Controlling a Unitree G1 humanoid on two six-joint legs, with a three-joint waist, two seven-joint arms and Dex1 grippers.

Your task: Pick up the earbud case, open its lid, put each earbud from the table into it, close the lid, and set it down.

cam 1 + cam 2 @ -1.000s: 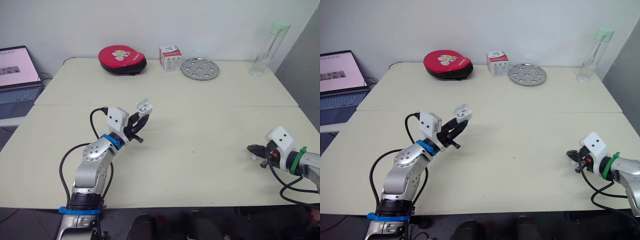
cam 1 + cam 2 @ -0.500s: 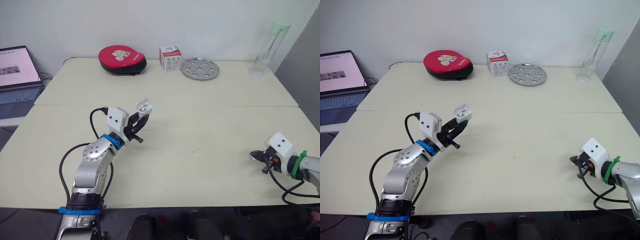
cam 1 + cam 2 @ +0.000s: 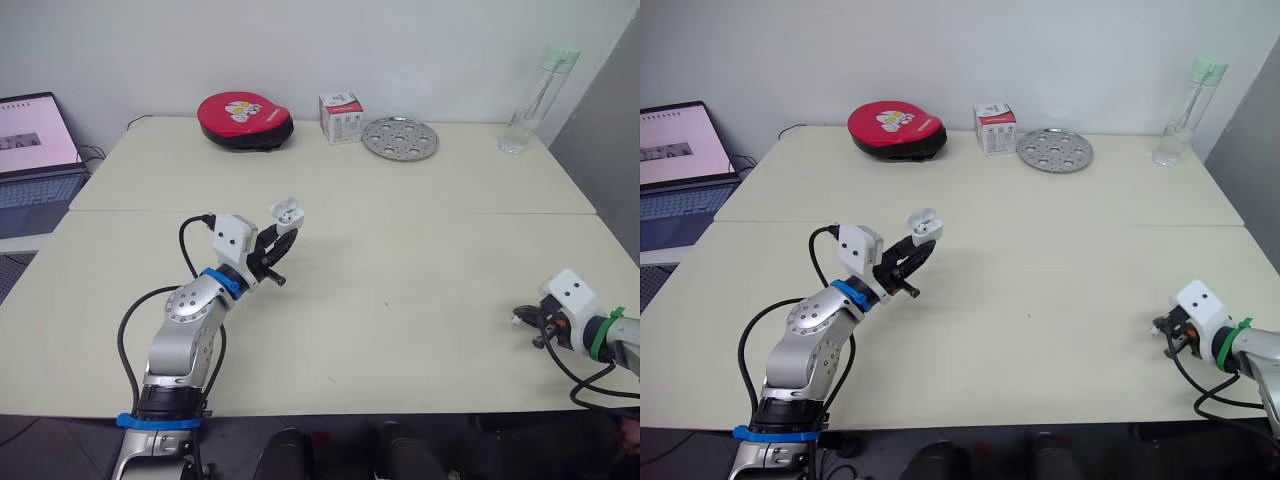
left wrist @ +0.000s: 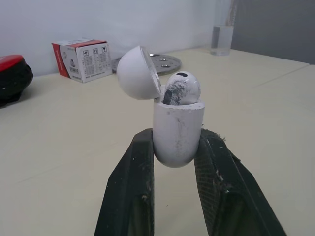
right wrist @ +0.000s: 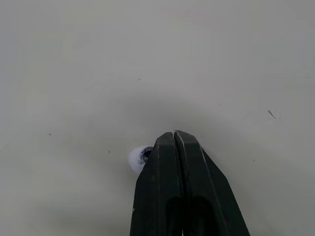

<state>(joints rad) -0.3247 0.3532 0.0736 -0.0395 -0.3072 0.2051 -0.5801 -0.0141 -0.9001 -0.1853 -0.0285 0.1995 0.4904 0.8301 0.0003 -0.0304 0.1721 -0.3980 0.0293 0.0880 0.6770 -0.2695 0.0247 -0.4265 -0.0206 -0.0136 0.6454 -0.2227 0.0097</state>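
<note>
1. A plain white wall [image 3: 400,40] spans the top of the frame.
2. A cream table [image 3: 440,260] fills the middle, with a seam [image 3: 400,211] crossing it from left to right.
3. A grey panel [image 3: 600,120] stands at the upper right.
4. A laptop [image 3: 35,150] sits open at the left edge.

From the table [image 3: 420,250] centre: earbud case [image 3: 286,211] at 10 o'clock, 1 earbud [image 4: 181,89] in it; loose earbud [image 5: 139,157] at 4; pouch [image 3: 245,120], box [image 3: 340,117], plate [image 3: 400,137], bottle [image 3: 535,95] from 11 to 2.
</note>
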